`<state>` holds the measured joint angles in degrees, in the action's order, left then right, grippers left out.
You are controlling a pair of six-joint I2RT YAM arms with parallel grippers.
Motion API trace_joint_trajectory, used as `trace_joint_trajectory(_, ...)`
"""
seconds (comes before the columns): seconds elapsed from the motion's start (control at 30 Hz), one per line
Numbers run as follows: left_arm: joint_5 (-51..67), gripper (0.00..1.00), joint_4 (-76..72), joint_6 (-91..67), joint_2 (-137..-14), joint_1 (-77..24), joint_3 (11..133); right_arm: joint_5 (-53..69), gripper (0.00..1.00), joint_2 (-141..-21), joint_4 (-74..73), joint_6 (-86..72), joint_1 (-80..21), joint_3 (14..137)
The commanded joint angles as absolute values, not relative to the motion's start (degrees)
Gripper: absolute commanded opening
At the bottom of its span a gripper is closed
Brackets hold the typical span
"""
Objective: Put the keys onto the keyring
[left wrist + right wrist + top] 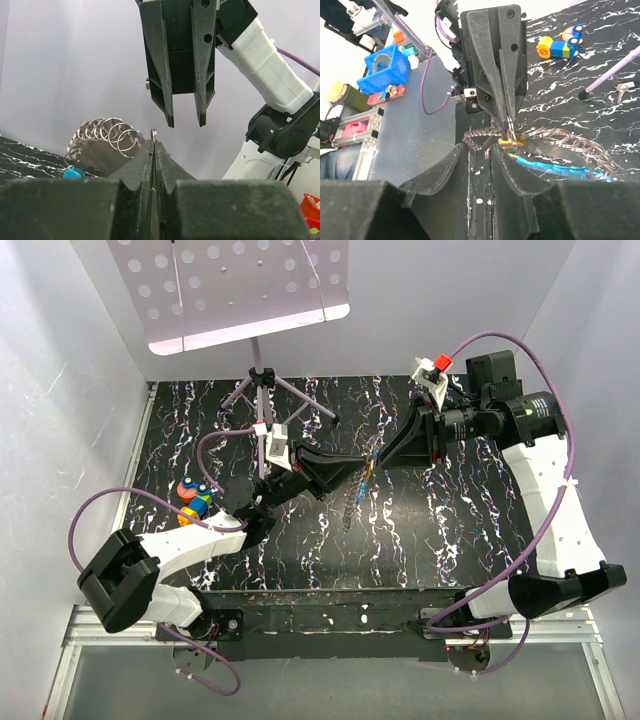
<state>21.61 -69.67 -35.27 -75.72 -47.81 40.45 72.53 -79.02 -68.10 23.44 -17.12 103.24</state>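
My left gripper [348, 473] is shut on a thin metal keyring [154, 133], whose edge pokes out above the fingertips. A chain of linked rings [106, 133] hangs off to its left, with the blue key head [75, 173] below it. In the right wrist view the yellow key head [514, 144] hangs just under the left fingertips, and a blue piece [555, 167] lies beside the ring chain [570, 142]. My right gripper [386, 460] faces the left one at close range. It is open, and the gap is empty.
A coloured toy of blocks [193, 500] lies at the mat's left side. A tripod stand [262, 380] with a white perforated plate [235, 285] rises at the back. A thin chain [349, 508] hangs above the mat from the left gripper. White walls close in both sides.
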Motion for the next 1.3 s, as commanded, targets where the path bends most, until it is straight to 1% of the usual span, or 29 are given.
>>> trace_joint_trajectory(0.0, 22.1, 0.00, -72.3, -36.7, -75.9, -47.5, 43.5, 71.8, 0.37, -79.9, -65.8, 20.9, -16.0, 107.4)
trace_joint_trajectory(0.13, 22.5, 0.00, -70.1, -35.6, -75.4, -47.6, 43.5, 71.2, 0.37, -80.8, -67.0, 22.1, -14.1, 110.1)
trace_joint_trajectory(0.43, 23.6, 0.00, -70.0, -35.2, -75.9, -47.5, 43.9, 72.3, 0.34, -78.9, -62.6, 20.6, -13.5, 100.8)
trace_joint_trajectory(1.27, 23.4, 0.00, -69.9, -34.1, -76.3, -47.4, 43.9, 74.7, 0.29, -80.3, -59.4, 17.8, -14.9, 96.9)
